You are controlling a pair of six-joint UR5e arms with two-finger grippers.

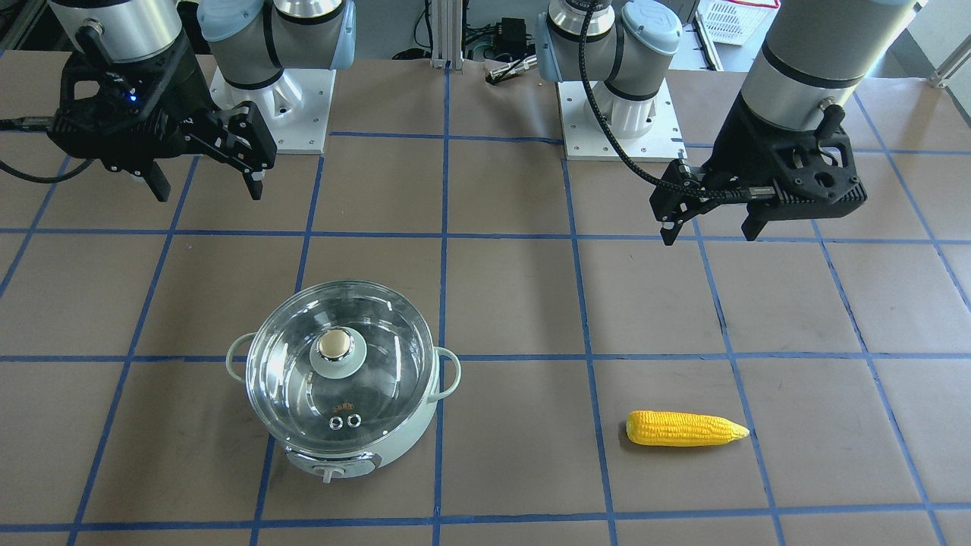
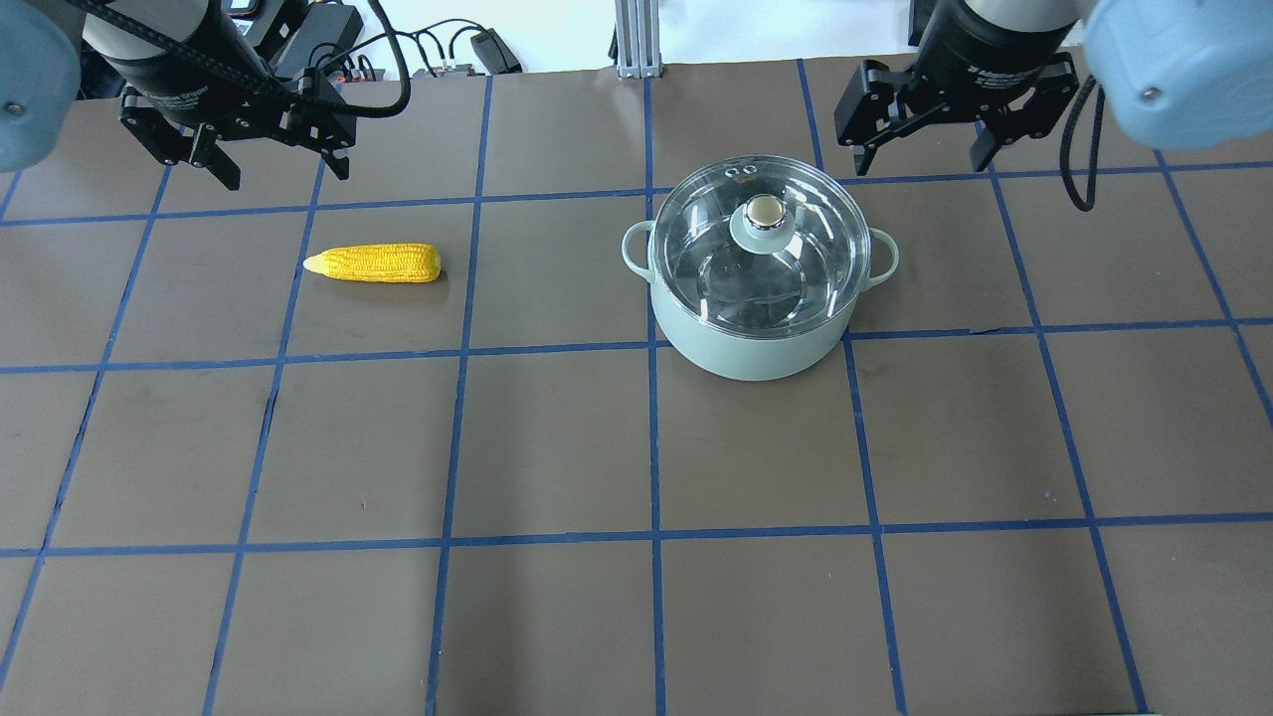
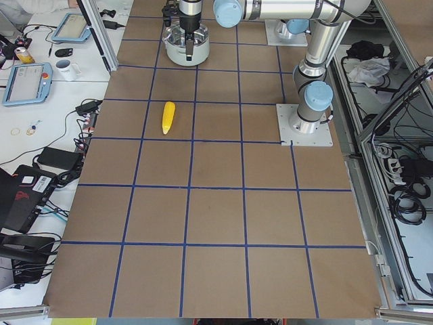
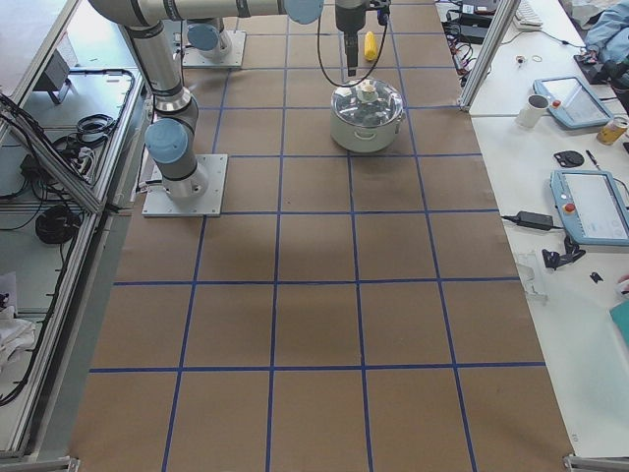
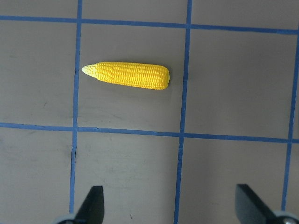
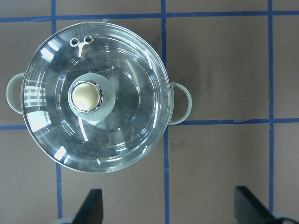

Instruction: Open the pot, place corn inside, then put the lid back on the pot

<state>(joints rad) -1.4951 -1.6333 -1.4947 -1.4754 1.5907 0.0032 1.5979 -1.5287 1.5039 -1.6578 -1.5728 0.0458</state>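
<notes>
The pale mint pot (image 2: pixel 756 348) stands on the table with the clear glass lid (image 2: pixel 761 249) shut on it; the lid's beige knob (image 2: pixel 764 211) is at its middle. The yellow corn (image 2: pixel 376 264) lies flat on the table, well apart from the pot. My left gripper (image 2: pixel 286 177) is open and empty, raised beyond the corn, which shows in the left wrist view (image 5: pixel 128 75). My right gripper (image 2: pixel 918 162) is open and empty, raised beside the pot's far right. The right wrist view shows the lid (image 6: pixel 93 98) from above.
The table is brown paper with a blue tape grid. The two arm base plates (image 1: pixel 273 98) (image 1: pixel 618 114) stand at the robot's edge. A white basket (image 1: pixel 732 19) sits behind them. Side benches hold tablets and a mug (image 4: pixel 536 110).
</notes>
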